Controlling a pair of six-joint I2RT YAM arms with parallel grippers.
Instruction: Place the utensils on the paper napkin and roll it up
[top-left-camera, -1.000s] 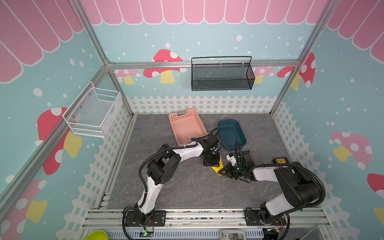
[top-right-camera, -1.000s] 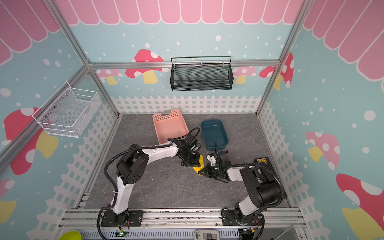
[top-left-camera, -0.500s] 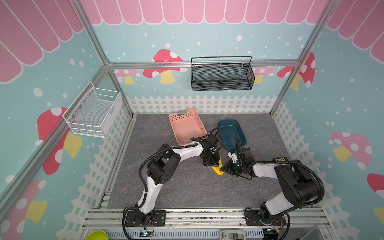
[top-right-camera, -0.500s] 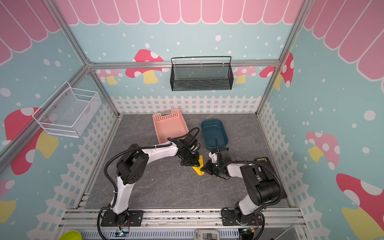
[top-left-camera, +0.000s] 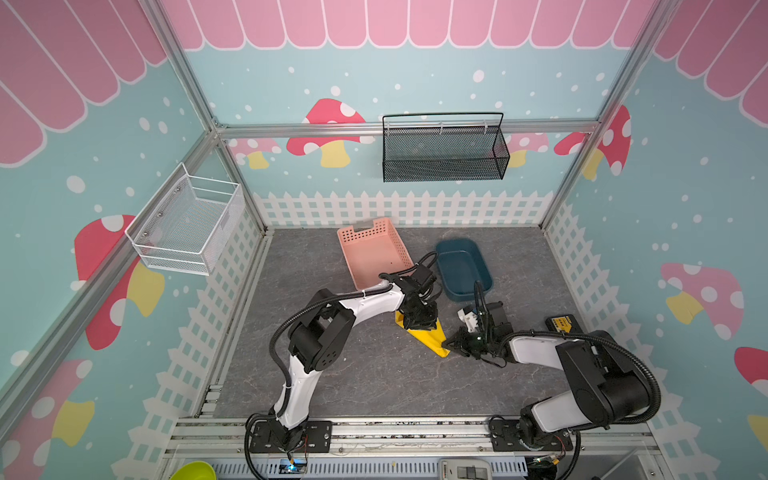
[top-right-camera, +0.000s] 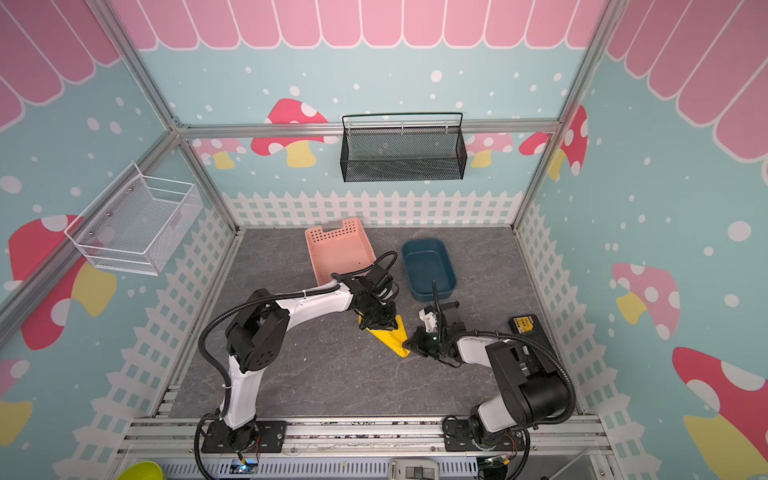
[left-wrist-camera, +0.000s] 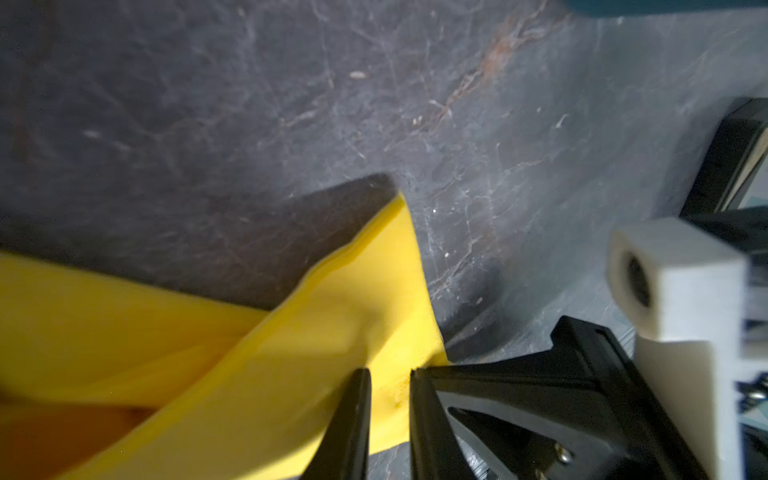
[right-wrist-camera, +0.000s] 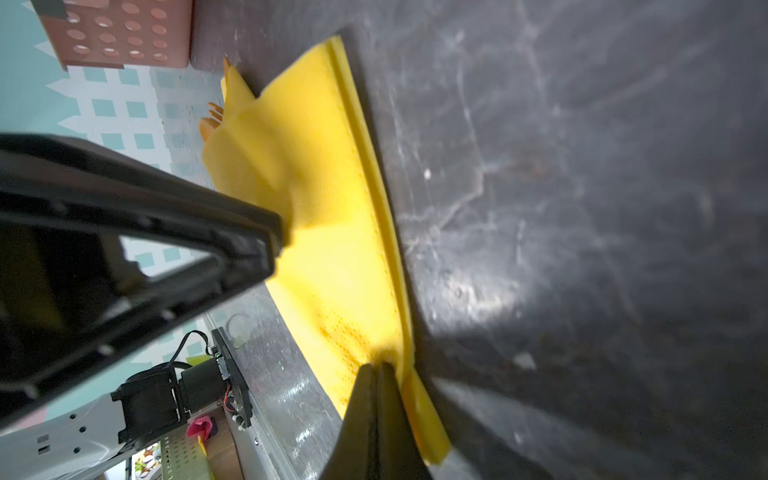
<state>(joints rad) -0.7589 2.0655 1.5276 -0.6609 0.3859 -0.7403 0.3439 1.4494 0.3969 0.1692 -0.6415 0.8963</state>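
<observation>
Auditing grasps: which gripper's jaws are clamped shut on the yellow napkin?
The right gripper: its jaws are pressed together on the edge of the paper napkin. The left gripper shows a gap between its jaws.

Robot lab cell, aluminium frame (top-left-camera: 270, 131), mushroom-print walls (top-left-camera: 374, 75), two arms (top-left-camera: 365, 305) on base rail (top-left-camera: 415, 432)

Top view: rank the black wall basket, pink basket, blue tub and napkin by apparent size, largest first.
1. Black wall basket, though it hangs nearer the camera
2. Pink basket
3. Blue tub
4. Napkin, folded, partly hidden

No legible text anywhere; yellow label (top-left-camera: 559, 321) on black device (top-left-camera: 572, 329) too small.
</observation>
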